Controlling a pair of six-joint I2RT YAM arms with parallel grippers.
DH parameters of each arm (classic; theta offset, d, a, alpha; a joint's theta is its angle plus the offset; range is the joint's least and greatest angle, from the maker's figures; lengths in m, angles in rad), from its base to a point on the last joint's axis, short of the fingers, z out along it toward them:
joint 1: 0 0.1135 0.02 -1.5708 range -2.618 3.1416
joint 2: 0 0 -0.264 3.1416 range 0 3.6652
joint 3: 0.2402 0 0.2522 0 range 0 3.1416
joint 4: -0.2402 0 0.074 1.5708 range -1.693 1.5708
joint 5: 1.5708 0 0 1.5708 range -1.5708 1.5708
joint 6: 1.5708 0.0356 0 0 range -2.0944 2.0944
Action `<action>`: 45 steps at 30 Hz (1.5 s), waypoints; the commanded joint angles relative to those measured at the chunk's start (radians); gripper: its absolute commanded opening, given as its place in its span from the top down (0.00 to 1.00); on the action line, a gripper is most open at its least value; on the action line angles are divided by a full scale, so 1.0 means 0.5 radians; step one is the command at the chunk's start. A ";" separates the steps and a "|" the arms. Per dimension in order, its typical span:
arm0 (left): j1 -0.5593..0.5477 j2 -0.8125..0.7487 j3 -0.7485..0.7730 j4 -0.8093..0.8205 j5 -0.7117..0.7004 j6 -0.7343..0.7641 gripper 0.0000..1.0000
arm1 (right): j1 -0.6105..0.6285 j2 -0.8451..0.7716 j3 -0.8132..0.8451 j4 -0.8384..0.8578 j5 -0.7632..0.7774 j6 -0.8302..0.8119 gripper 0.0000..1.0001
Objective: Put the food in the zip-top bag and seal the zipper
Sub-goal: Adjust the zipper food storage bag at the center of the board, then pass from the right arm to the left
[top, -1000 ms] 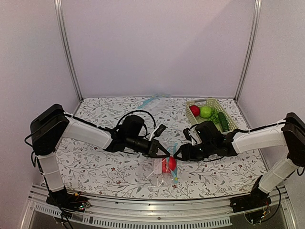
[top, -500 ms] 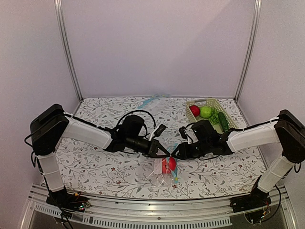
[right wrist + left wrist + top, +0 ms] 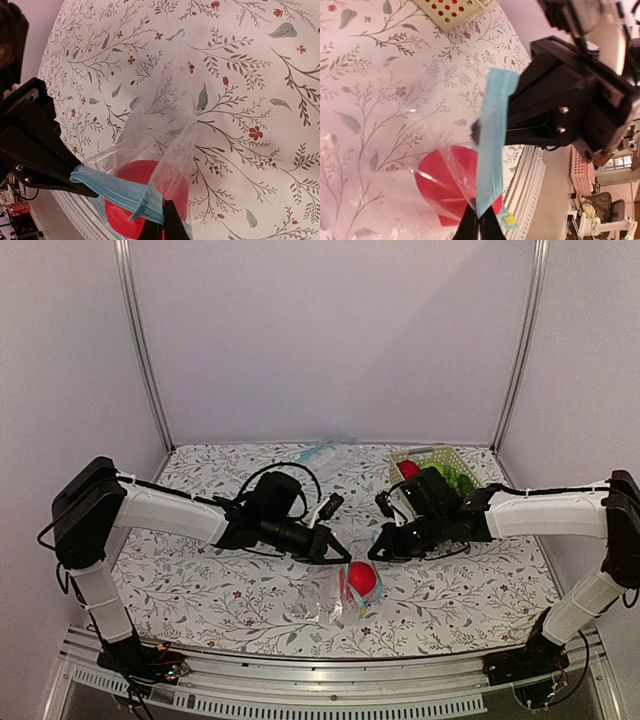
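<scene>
Basically both claws are clenched on the zipper (image 3: pixel 112 192), left gripper (image 3: pixel 333 554) at one end, right gripper (image 3: pixel 377 552) at the other, so the zip-top bag (image 3: pixel 345 602) hangs between them over the table (image 3: pixel 200 590) front, round red fruit (image 3: pixel 360 580) inside; likely tensioning the strip for sealing.

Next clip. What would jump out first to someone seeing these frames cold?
The round red fruit inside the clear zip-top bag, near the centre of the table, draws the eye first. Next, the left gripper and right gripper meet tip to tip just above it, each pinching the light blue zipper. A cream basket holding green produce sits at the far right.
</scene>
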 commanded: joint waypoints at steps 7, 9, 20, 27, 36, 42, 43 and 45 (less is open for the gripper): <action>0.038 -0.224 0.356 -0.774 -0.273 0.139 1.00 | 0.005 -0.264 0.770 -1.549 0.143 -0.185 1.00; 0.042 -0.260 0.388 -0.805 -0.257 0.111 1.00 | 0.020 -0.259 0.833 -1.687 0.213 -0.191 1.00; 0.029 -0.215 0.389 -0.828 -0.178 0.038 0.81 | 0.022 -0.279 0.791 -1.397 0.152 0.089 1.00; -0.079 -0.273 0.386 -0.828 -0.297 0.054 0.13 | 0.030 -0.293 0.719 -1.202 0.247 0.343 1.00; -0.294 -0.289 0.356 -1.002 -0.686 0.034 0.01 | 0.033 -0.289 0.720 -1.187 0.317 0.366 1.00; -0.438 -0.292 0.367 -0.979 -0.893 -0.048 0.02 | 0.033 -0.278 0.727 -1.178 0.335 0.368 1.00; -0.447 -0.286 0.366 -0.957 -0.914 -0.069 0.04 | 0.035 -0.277 0.726 -1.176 0.335 0.369 1.00; -0.454 -0.270 0.357 -0.893 -0.937 -0.115 0.10 | 0.036 -0.277 0.727 -1.176 0.338 0.365 1.00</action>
